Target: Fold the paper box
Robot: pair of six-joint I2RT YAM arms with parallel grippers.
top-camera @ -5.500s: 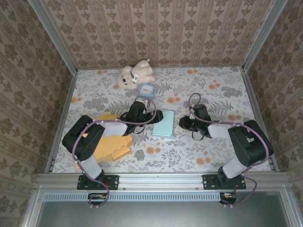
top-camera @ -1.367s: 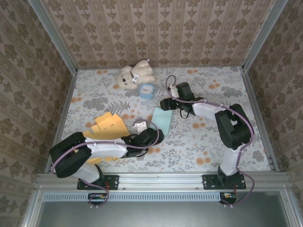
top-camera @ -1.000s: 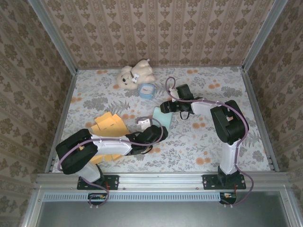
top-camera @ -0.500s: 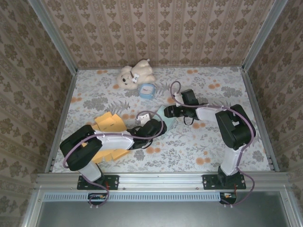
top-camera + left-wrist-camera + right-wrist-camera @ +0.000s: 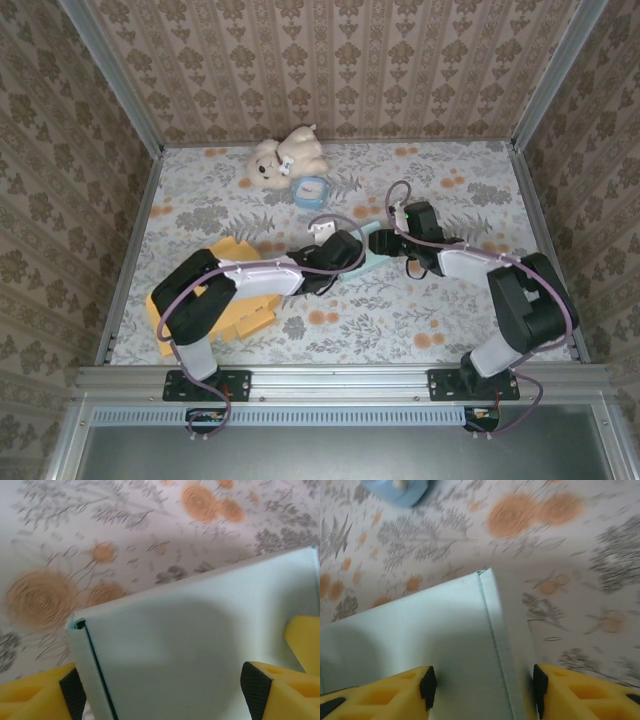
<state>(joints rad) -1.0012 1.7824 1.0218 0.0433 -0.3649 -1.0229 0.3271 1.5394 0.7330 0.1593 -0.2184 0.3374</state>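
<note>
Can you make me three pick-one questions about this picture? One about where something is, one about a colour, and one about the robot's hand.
1. Where is the teddy?
A. At the back of the table
B. Under the table
C. Hanging from the ceiling

2. What colour is the box?
A. Red
B. Pale blue-green
C. Black

3. How do the left gripper's fingers stand?
A. Pressed together
B. Wide apart
C. Crossed over

Answers:
1 A: the teddy lies near the table's far edge.
2 B: the left wrist view shows the box pale blue-green.
3 B: its two yellow fingers sit far apart, with the box between them.
</note>
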